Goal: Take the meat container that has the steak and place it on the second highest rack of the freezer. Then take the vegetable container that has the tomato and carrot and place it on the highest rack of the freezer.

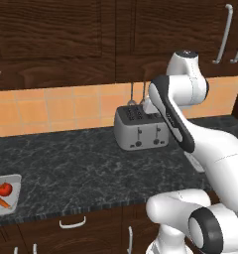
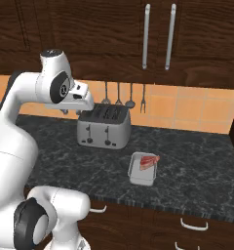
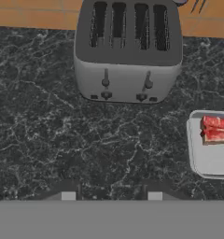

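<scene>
The pincer (image 3: 111, 192) hangs above the dark tabletop (image 3: 48, 140), aimed down at it, with its two finger tips (image 3: 68, 195) standing apart and nothing between them. The arm's hand sits high, in front of the toaster (image 3: 128, 51).

**Governing relation.** In the hand view, the meat container (image 3: 208, 161) lies to the right of the pincer and slightly further up the picture, nearer the toaster, partly cut by the picture's right edge. It rests flat on the tabletop, well apart from the finger tips. The steak (image 3: 216, 130) lies in the container's end nearest the toaster, leaving the other end bare. In the right base view, the meat container (image 2: 141, 177) sits in front of and to the right of the toaster (image 2: 103, 126), with its long axis running roughly from the tabletop's front edge toward the wall. Judgement: the coming move calls for a shift toward that side, then a descent onto a container wall; the bare end offers the freer rim.

**Second container.** In the left base view, the vegetable container (image 1: 12, 186) lies at the far left on the tabletop, well apart from the arm, holding the tomato (image 1: 5, 188) and the carrot (image 1: 0, 201). The meat container is the nearer of the two to the pincer.

**Count.**
- Containers: two.
- Steak: one.
- Tomato: one.
- Carrot: one.
- Toaster: one, with four slots.
- Hanging utensils (image 2: 118, 95) on the wall behind the toaster: four in the right base view.
</scene>
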Motion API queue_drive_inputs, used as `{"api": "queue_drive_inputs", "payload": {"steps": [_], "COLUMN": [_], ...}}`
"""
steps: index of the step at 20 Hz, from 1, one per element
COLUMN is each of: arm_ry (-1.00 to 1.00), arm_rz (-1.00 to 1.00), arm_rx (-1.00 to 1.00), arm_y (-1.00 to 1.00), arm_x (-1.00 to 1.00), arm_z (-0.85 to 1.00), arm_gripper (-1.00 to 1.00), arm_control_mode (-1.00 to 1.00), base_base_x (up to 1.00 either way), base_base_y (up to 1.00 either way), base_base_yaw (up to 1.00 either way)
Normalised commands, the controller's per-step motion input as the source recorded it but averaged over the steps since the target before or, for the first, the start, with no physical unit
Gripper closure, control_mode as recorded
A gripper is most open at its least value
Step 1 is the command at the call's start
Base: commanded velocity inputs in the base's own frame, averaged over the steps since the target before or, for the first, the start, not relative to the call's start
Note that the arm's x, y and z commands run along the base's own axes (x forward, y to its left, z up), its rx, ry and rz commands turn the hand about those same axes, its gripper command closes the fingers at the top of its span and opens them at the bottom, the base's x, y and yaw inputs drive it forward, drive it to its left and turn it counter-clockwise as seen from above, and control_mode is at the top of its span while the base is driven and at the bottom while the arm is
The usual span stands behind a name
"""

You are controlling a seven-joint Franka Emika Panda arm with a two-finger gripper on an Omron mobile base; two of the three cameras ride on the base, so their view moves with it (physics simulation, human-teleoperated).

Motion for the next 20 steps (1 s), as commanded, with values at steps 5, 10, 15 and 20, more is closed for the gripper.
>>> {"api": "queue_drive_inputs", "payload": {"steps": [5, 10, 15, 20], "arm_ry": [-0.20, -0.20, -0.02, 0.36], "arm_rz": [-0.14, -0.48, -0.65, -0.50], "arm_rx": [0.06, 0.02, 0.01, 0.38], "arm_y": [-0.41, -0.69, -0.87, -1.00], "arm_x": [-0.56, -0.64, -0.09, -0.15], "arm_z": [0.00, 0.00, 0.00, -0.58], "arm_gripper": [-1.00, -1.00, -1.00, -1.00], "arm_control_mode": [-1.00, -1.00, -1.00, -1.00], "base_base_x": [0.00, 0.00, 0.00, 0.00], "base_base_y": [0.00, 0.00, 0.00, 0.00], "base_base_yaw": [0.00, 0.00, 0.00, 0.00]}}
